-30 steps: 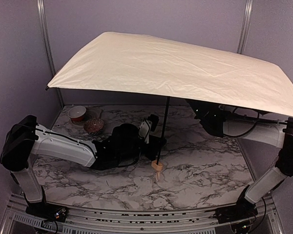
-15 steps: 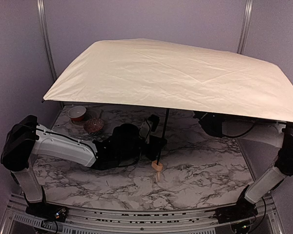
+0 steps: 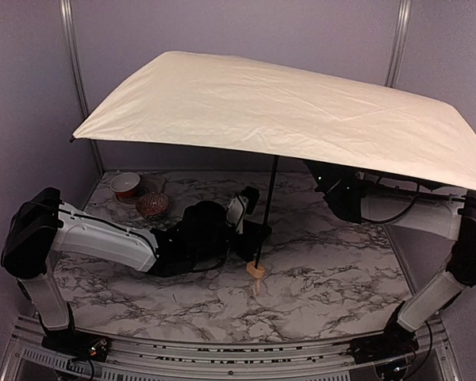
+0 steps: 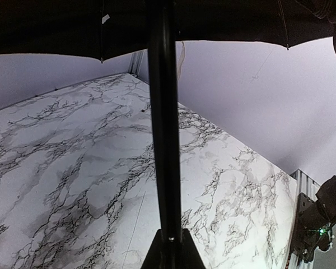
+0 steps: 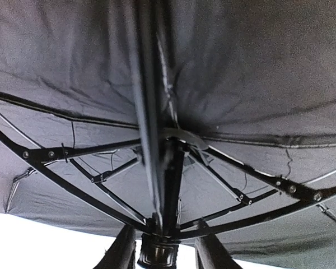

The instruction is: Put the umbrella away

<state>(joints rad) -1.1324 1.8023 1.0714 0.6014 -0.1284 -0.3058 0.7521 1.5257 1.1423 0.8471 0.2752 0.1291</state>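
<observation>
I'm standing the open umbrella (image 3: 285, 111) upright on the table (image 3: 341, 278), left gripper (image 4: 171, 252) pinching its shaft (image 4: 163, 112). Right gripper (image 5: 167, 252) is straddling the runner (image 5: 157, 256), spread, and a glancing squeeze risks tipping it.

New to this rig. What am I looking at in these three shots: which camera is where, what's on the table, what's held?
The machine is two robot arms bolted at the near edge of a marble table. The wide picture comes from a fixed camera above and behind them. The other two come from a camera on each wrist, looking along that arm's own fingers.

An open umbrella stands with its wooden handle down on the table. The left hand is shut on the black shaft, low down. The right arm reaches under the canopy. Its wrist view looks up at the ribs, and the right hand is open, one finger either side of the sliding collar.

At the back left sit a small bowl and a dark patterned round thing.
</observation>
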